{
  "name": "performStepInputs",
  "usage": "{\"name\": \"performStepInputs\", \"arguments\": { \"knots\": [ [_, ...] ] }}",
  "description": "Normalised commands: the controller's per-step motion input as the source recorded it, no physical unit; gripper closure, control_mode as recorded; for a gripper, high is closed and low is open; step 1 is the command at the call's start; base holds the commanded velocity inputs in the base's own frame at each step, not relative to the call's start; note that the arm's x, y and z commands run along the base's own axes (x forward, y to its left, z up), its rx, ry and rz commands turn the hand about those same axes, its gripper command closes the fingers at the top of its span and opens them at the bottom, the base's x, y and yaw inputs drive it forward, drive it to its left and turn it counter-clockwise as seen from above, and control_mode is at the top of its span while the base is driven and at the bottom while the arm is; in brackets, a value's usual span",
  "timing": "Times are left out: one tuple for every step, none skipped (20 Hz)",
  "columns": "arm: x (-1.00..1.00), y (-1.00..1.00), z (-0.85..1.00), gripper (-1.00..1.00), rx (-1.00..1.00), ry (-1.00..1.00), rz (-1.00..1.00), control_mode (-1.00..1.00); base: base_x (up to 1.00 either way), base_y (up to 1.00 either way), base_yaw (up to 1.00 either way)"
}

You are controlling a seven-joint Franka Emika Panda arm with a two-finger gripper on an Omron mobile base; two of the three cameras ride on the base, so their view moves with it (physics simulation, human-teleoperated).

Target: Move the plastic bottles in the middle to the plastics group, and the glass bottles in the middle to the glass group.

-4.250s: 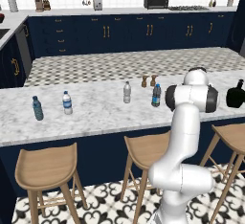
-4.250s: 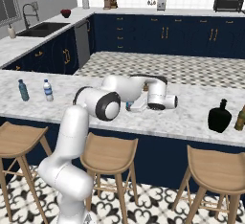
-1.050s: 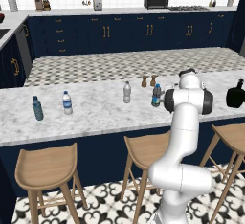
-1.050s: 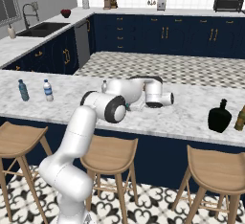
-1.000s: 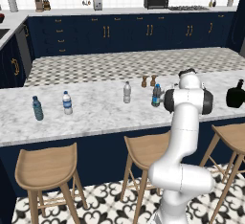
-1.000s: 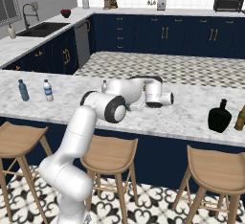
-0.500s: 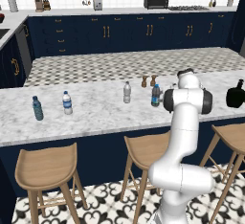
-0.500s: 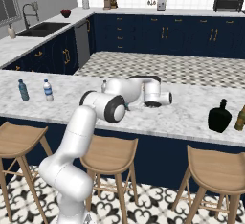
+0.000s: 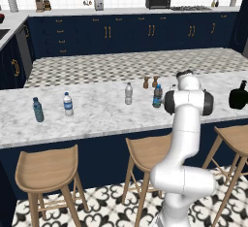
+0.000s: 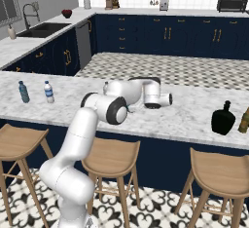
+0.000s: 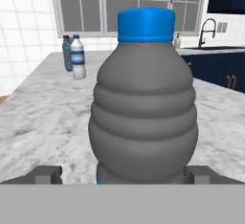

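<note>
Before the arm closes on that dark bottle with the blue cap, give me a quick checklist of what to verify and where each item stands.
1. Fingers open wide enough: ok, the tips stand apart on either side of the dark bottle.
2. Bottle centred between the tips: not yet, it sits close to the right tip in the hand view.
3. Bottle upright on the counter: ok.
4. Fingers touching the bottle: cannot tell, the tips sit at the frame's bottom edge.
5. Plastics group free to receive it: ok, the teal bottle and the clear bottle stand with bare counter beside them.
6. Neighbouring clear greyish bottle clear of the grasp: ok, it stands apart.
</note>
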Motion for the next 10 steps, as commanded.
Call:
{"name": "performStepInputs", "arguments": {
  "knots": [
    [0.24,0.00,-0.20,-1.00,0.00,0.01,-0.03,-1.00,0.00,0.00,0.00],
    [0.25,0.06,-0.19,-1.00,0.00,0.01,-0.04,-1.00,0.00,0.00,0.00],
    [0.26,0.09,-0.19,-1.00,0.00,0.00,-0.05,-1.00,0.00,0.00,0.00],
    [0.25,0.08,-0.16,-1.00,0.00,0.00,-0.05,-1.00,0.00,0.00,0.00],
    [0.21,0.04,-0.14,-1.00,0.01,0.00,-0.05,-1.00,0.00,0.00,0.00],
    [0.20,0.05,-0.11,-1.00,0.01,0.00,-0.05,-1.00,0.00,0.00,0.00],
    [0.19,0.06,-0.12,-1.00,0.02,0.00,-0.05,-1.00,0.00,0.00,0.00],
    [0.18,0.06,-0.10,-1.00,0.02,0.00,-0.05,-1.00,0.00,0.00,0.00],
    [0.19,0.10,-0.04,1.00,0.01,0.00,-0.05,-1.00,0.00,0.00,0.00],
    [0.18,0.06,0.00,1.00,0.00,0.00,-0.05,-1.00,0.00,0.00,0.00]
  ]
}}
